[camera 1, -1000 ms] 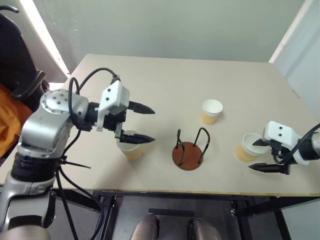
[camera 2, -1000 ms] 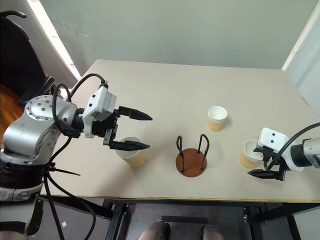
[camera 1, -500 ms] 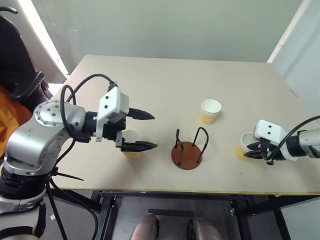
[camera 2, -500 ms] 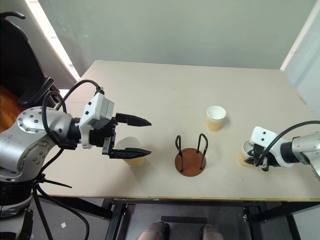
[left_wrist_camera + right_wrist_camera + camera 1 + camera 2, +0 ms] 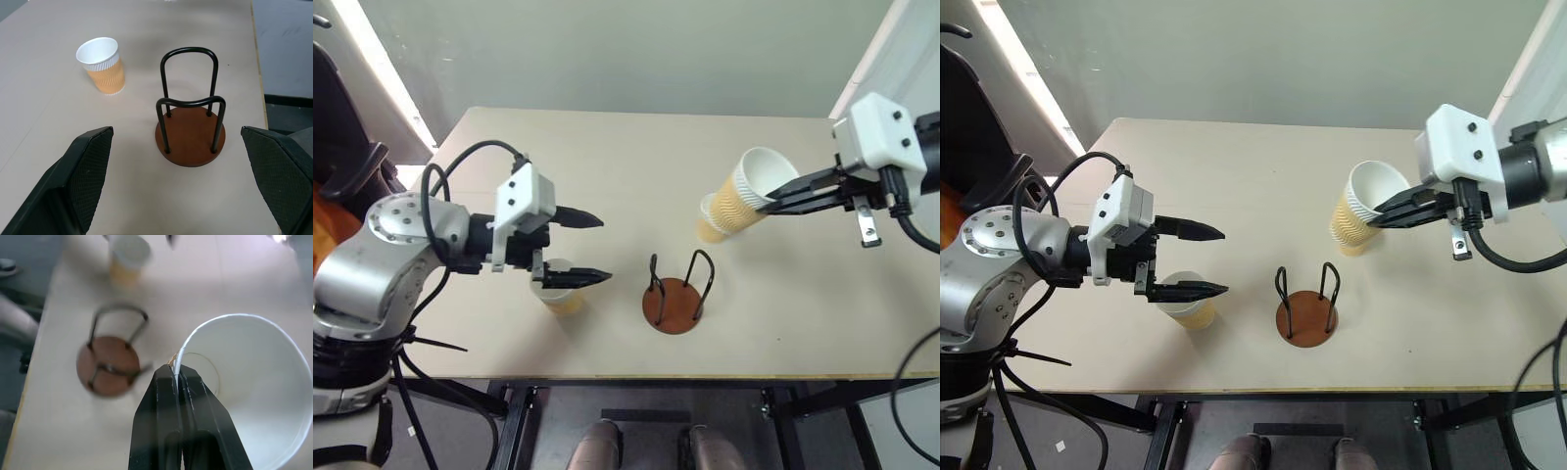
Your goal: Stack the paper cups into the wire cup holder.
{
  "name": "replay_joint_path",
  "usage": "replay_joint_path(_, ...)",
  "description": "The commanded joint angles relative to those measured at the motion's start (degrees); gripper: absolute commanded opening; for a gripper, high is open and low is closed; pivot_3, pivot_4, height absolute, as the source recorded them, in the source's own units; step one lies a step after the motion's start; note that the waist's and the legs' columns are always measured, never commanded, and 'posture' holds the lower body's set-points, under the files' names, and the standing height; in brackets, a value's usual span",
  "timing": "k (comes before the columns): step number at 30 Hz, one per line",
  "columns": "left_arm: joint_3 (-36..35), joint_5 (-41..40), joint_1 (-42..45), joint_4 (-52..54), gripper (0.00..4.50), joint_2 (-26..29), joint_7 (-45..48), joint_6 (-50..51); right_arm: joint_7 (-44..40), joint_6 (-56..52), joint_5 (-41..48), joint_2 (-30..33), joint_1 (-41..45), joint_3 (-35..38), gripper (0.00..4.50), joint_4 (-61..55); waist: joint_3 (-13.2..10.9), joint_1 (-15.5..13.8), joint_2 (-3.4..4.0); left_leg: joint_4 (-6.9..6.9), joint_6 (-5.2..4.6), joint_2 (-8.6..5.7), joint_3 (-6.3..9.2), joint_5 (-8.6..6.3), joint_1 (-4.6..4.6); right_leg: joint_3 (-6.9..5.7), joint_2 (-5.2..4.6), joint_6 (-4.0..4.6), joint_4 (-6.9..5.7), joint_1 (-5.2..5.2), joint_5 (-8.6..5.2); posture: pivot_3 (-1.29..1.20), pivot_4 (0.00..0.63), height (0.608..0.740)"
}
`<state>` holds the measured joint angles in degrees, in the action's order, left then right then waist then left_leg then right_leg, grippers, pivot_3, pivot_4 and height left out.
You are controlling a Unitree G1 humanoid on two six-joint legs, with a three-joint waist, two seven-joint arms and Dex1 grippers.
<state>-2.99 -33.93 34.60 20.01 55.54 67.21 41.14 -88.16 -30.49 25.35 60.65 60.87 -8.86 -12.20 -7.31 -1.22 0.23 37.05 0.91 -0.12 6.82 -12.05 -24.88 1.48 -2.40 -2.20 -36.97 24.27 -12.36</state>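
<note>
- A yellow-tan ribbed paper cup with a white rolled rim [image 5: 751,192] is held tilted in the air above the pale beige counter [image 5: 636,166], right of centre; its wall is pinched at the rim between the closed black fingers of the right gripper [image 5: 779,199].
- In the right wrist view the two fingers [image 5: 168,426] are seen pressed together on the rim, with the white inside of the held cup [image 5: 244,391] beside them; this pinch is not resolved in the head views.
- A second matching paper cup [image 5: 101,65] stands upright on the counter on the far side of the holder; in the left eye view it is mostly hidden behind the held cup, while the left wrist view shows it whole.
- The wire cup holder, a reddish-brown disc with black wire loops [image 5: 672,296], stands empty near the front edge at centre.
- A third paper cup [image 5: 558,293] stands left of the holder, under the left gripper [image 5: 587,249], whose fingers are spread wide apart and hold nothing.
- One second earlier the right gripper was low at the right edge, fingers open around the cup standing on the counter; since then the cup has been gripped and raised up and leftward.
</note>
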Motion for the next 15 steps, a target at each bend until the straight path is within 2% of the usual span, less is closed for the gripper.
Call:
replay_joint_path(1,-0.44,0.16,0.69,0.74,4.5,0.65,0.02,-1.15,-4.16,5.14,-1.57,-2.53,5.95,-5.53,0.03,3.11,-0.01,0.04,0.02,0.0,0.02,0.0,0.0,0.01,-0.01,0.01,-0.01,0.02,-0.03,0.04,0.0,0.0,0.15,0.74)
replay_joint_path(9,0.1,1.81,-1.01,1.54,4.5,1.73,0.37,-2.59,-4.34,14.48,-4.01,-2.97,6.54,-14.95,0.03,5.06,-0.01,-0.19,0.02,-0.01,0.17,0.0,0.12,-0.03,-0.07,-0.08,-0.04,0.19,-0.02,0.04,-0.08,0.0,0.15,0.74)
replay_joint_path(15,-0.35,1.93,-1.4,1.38,4.5,2.47,0.35,-2.8,-4.34,16.85,-4.73,-4.58,6.1,-16.55,0.03,5.5,-0.01,-0.09,0.02,-0.04,0.23,0.04,0.13,-0.08,-0.03,-0.11,-0.03,0.27,-0.08,0.06,-0.09,0.0,0.15,0.74)
